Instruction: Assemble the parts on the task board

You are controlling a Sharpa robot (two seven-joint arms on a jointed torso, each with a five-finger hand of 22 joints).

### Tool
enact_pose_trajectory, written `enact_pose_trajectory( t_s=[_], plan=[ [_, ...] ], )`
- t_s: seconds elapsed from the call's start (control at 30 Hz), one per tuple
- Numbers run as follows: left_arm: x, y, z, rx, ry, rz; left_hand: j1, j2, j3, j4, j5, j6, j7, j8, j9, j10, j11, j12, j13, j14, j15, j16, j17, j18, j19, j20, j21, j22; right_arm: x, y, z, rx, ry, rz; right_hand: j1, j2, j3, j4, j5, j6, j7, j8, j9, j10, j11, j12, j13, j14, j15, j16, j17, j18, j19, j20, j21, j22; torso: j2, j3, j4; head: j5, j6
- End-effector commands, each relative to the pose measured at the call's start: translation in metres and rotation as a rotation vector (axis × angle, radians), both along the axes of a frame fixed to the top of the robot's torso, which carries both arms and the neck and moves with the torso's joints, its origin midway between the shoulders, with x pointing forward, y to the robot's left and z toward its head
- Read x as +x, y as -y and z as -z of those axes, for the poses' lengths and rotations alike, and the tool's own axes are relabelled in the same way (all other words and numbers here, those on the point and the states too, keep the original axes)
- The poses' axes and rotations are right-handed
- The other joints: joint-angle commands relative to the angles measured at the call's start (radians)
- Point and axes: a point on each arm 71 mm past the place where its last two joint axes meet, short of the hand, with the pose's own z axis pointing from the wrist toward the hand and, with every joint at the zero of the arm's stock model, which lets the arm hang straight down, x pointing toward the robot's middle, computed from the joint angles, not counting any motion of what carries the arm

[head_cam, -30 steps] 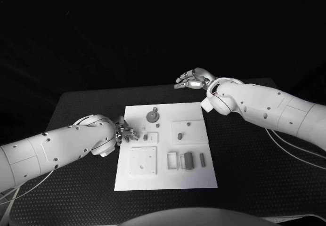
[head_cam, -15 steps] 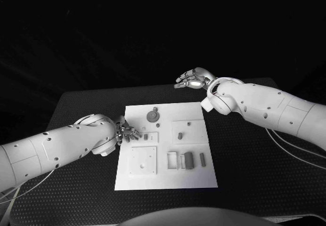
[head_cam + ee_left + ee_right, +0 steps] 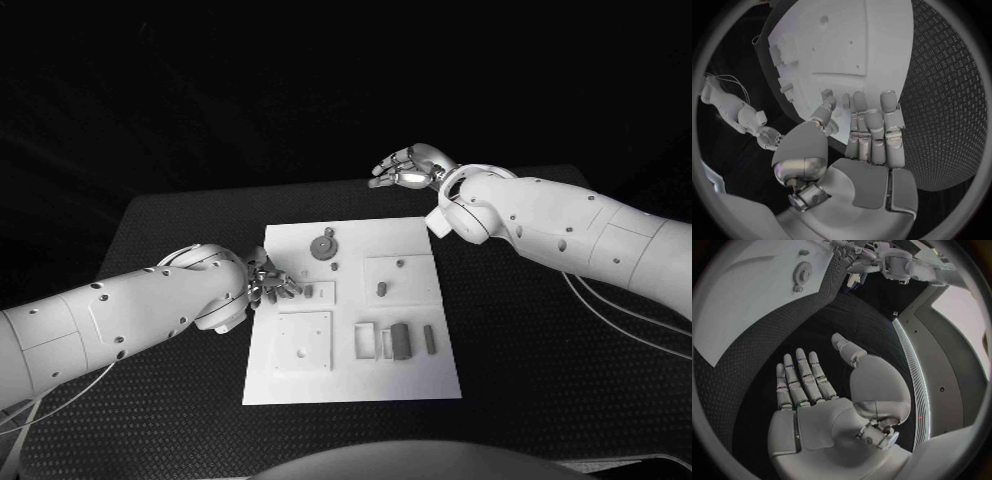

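The white task board [image 3: 411,375] lies in the middle of the black table. On it are a round gear-like part [image 3: 326,244], a small upright part [image 3: 379,289], a small part [image 3: 307,291] near its left edge, and several bar-shaped parts [image 3: 394,340] at the near right. My left hand [image 3: 268,283] is at the board's left edge, fingers stretched side by side over the board [image 3: 842,50], thumb tip beside a small part [image 3: 826,93], holding nothing. My right hand [image 3: 411,166] hovers past the board's far right corner, palm [image 3: 814,417] bare, fingers apart.
A square plate with a recess [image 3: 304,340] sits at the board's near left. Black ribbed table mat [image 3: 548,360] surrounds the board on every side. In the right wrist view the gear-like part [image 3: 802,273] and the board [image 3: 748,300] lie well beyond the fingertips.
My left hand's fingers have edged slightly further over the board's left edge toward the small part. The right hand has stayed where it was.
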Motion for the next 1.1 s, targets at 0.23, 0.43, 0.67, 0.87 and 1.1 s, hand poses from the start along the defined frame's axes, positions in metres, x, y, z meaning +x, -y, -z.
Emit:
enact_pose_trajectory(
  t_s=[0.23, 0.43, 0.67, 0.87, 1.1],
  plan=[
    [-0.0014, 0.002, 0.0016, -0.005, 0.004, 0.01, -0.003, 0.001, -0.009, 0.002, -0.004, -0.002, 0.002, 0.0, 0.001, -0.003, -0.005, 0.004, -0.001, -0.002, -0.001, 0.004, -0.002, 0.014, -0.004, -0.002, 0.001, 0.018, -0.0003, -0.0016, -0.0002, 0.002, 0.003, -0.015, -0.009, -0.002, 0.0, 0.006, -0.005, -0.008, 0.052, 0.003, -0.002, 0.006, 0.003, -0.006, -0.002, 0.0, 0.008, -0.006, 0.0, -0.017, 0.001, 0.003, -0.005, 0.002, 0.0, -0.0003, 0.0005, -0.002, 0.0],
    [-0.0001, -0.0004, 0.0017, 0.001, 0.006, 0.004, 0.009, 0.016, -0.012, 0.003, 0.008, -0.001, 0.001, 0.002, 0.0, -0.001, -0.006, 0.005, -0.001, 0.0, -0.002, 0.005, -0.004, 0.015, -0.002, -0.002, 0.0, 0.017, -0.0001, -0.0011, -0.0001, 0.002, 0.002, -0.013, -0.009, -0.002, 0.0, 0.006, -0.005, -0.008, 0.052, 0.004, -0.002, 0.006, 0.003, -0.006, -0.002, 0.0, 0.008, -0.006, 0.0, -0.017, 0.001, 0.003, -0.005, 0.001, 0.0, -0.0003, 0.0003, -0.003, 0.001],
    [-0.0004, -0.0007, 0.0021, 0.007, -0.002, 0.007, 0.028, 0.029, -0.01, 0.002, 0.03, -0.001, 0.001, 0.003, -0.002, -0.001, -0.006, 0.005, -0.002, 0.001, -0.003, 0.006, -0.006, 0.014, 0.0, -0.002, 0.0, 0.018, -0.0003, -0.0011, -0.0001, 0.002, 0.002, -0.014, -0.009, -0.002, 0.0, 0.006, -0.005, -0.008, 0.052, 0.004, -0.002, 0.006, 0.003, -0.006, -0.002, 0.0, 0.008, -0.006, 0.0, -0.017, 0.001, 0.003, -0.005, 0.002, 0.0, -0.0002, 0.0009, -0.003, 0.0],
    [-0.0001, -0.0007, 0.0016, 0.021, 0.009, 0.018, 0.079, 0.034, 0.04, 0.008, 0.043, 0.007, -0.001, 0.007, -0.006, 0.006, -0.008, 0.01, -0.002, 0.008, -0.004, 0.011, -0.008, 0.012, 0.009, -0.003, 0.004, 0.019, -0.0002, -0.0007, 0.0, 0.002, 0.002, -0.013, -0.009, -0.002, 0.0, 0.006, -0.005, -0.008, 0.052, 0.004, -0.002, 0.006, 0.003, -0.006, -0.002, 0.0, 0.008, -0.006, 0.0, -0.017, 0.002, 0.003, -0.006, 0.003, 0.001, -0.0006, 0.0004, -0.003, -0.001],
    [-0.0003, 0.0002, 0.0015, 0.02, 0.007, 0.022, 0.074, 0.027, 0.045, 0.011, 0.044, 0.008, -0.001, 0.009, -0.008, 0.006, -0.008, 0.011, -0.002, 0.008, -0.004, 0.014, -0.009, 0.011, 0.01, -0.002, 0.005, 0.019, -0.0004, -0.001, 0.0, 0.002, 0.002, -0.014, -0.009, -0.002, 0.0, 0.006, -0.005, -0.008, 0.052, 0.004, -0.002, 0.006, 0.003, -0.007, -0.002, 0.0, 0.008, -0.006, 0.0, -0.017, 0.002, 0.003, -0.006, 0.003, 0.0, -0.0004, 0.0007, -0.004, -0.001]
  ],
)
